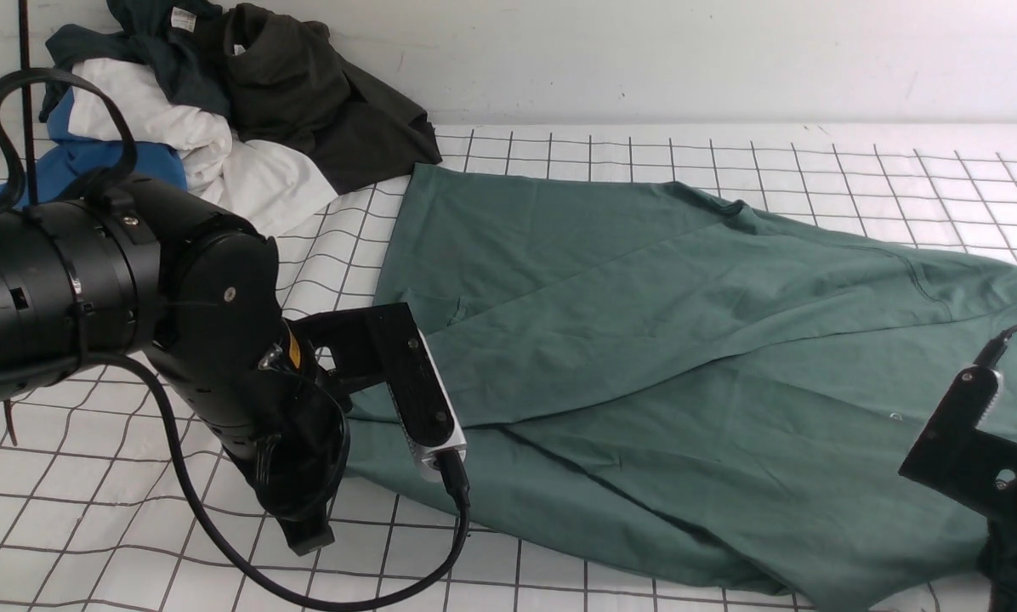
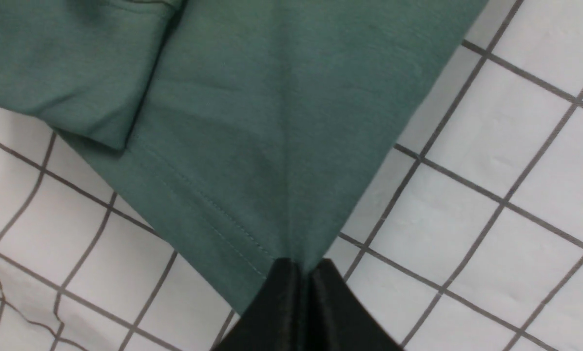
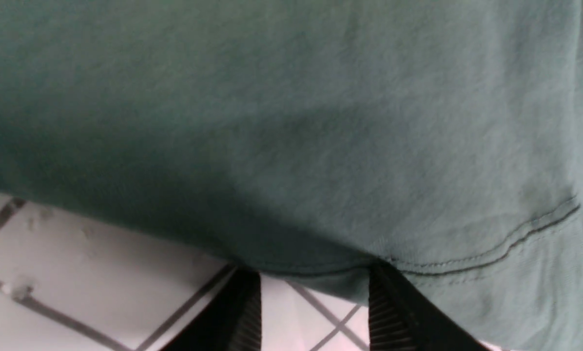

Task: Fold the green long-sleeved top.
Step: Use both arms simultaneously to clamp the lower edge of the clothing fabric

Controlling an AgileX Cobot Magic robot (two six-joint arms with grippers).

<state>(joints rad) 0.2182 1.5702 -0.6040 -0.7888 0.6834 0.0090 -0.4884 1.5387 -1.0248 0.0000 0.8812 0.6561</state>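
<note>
Pinching the near-left hem corner of the green long-sleeved top (image 2: 252, 122), the left gripper (image 2: 303, 267) has its jaws pressed together on the cloth. At the near right, the right gripper (image 3: 316, 285) stands with its jaws apart, the stitched edge of the shirt lying just over their tips and nothing clamped. The step in hand looks like the close of a lengthwise fold, since a long panel lies slantwise across the body. The next move probably calls for the right arm to close its jaws on the edge, and then for a fresh grip to carry the hem toward the neck. The top lies flat on the gridded table (image 1: 815, 170), its long axis running left to right. Its hem points to the robot's left and its chest end to the right. A pile of other clothes (image 1: 219, 127) sits at the far left, touching its far corner.
</note>
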